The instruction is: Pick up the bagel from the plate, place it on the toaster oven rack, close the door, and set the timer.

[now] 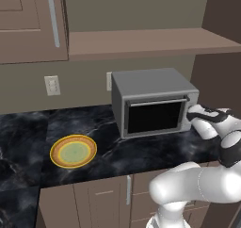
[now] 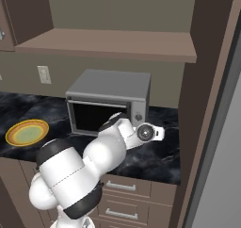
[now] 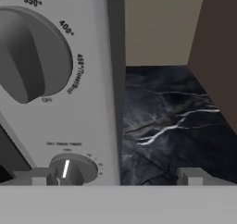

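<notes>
As the left base view shows, the plate [image 1: 73, 151] lies bare on the black marble counter [image 1: 141, 154], well left of the toaster oven [image 1: 153, 101], and no bagel is visible on it. The door [image 1: 155, 116] stands closed, its dark glass hiding the cavity, so the bagel's place cannot be confirmed; it is judged to be inside on the rack. The arm's hand [image 1: 207, 118] sits just beside the oven's right-hand control strip [image 1: 190, 110].

In the right base view, the plate [image 2: 27, 132] again appears bare at far left, and the toaster oven [image 2: 109, 100] again shows its door [image 2: 96, 116] shut. The hand [image 2: 148, 133] is held at the oven's front right corner, just below the small knobs [image 2: 138, 117].

In the hand view, the gripper [image 3: 113, 176] has its fingertips [image 3: 39, 177] spread wide, pinching nothing. The left tip stands just beside the small lower knob [image 3: 74, 168], whose white pointer mark is visible; the right tip hangs over the counter [image 3: 171, 126]. The large upper dial [image 3: 32, 54] carries the markings "350°", "400°", "450°/Toast/Broil" (small print only partly legible) and "OFF". Tiny lettering above the lower knob is too blurred to read.

Picking, placing and closing are judged complete; setting the timer appears to be the remaining step.
</notes>
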Robot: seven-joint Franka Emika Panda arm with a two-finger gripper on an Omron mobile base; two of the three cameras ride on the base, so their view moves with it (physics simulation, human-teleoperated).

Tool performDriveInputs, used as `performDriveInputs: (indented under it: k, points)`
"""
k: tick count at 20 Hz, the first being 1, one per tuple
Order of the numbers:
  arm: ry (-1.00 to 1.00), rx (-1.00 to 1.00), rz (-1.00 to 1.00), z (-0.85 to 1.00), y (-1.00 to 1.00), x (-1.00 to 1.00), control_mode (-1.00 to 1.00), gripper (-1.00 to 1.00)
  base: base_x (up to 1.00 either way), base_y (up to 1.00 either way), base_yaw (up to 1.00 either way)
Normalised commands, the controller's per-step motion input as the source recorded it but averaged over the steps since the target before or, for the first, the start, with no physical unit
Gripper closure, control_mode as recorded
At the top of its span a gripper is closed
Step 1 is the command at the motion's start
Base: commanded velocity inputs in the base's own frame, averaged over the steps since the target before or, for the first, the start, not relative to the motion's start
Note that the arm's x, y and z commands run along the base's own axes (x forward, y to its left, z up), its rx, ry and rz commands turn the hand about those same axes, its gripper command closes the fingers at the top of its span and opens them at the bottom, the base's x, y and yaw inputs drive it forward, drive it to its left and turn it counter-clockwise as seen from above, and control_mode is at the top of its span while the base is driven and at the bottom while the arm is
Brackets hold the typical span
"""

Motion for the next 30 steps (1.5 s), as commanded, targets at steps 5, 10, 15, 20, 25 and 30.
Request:
performDriveInputs:
  k: [5,10,15,20,25,30]
  points:
    - [-0.03,0.0,-0.08,-0.11,-0.55,0.0,-1.0,-1.0,0.0,0.0,0.0]
    - [-0.09,0.0,-0.13,-0.07,-0.84,-0.15,-1.0,-1.0,0.0,0.0,0.0]
    - [-0.14,0.0,-0.15,-0.03,-0.92,-0.24,-1.0,-1.0,0.0,0.0,0.0]
    - [-0.23,0.0,-0.17,0.0,-0.86,-0.26,-1.0,-1.0,0.0,0.0,0.0]
    - [-0.3,-0.08,-0.23,-0.15,-0.36,-0.01,-1.0,-1.0,0.0,0.0,0.0]
    - [-0.33,-0.33,-0.25,-0.64,0.41,0.0,-1.0,-1.0,0.0,0.0,0.0]
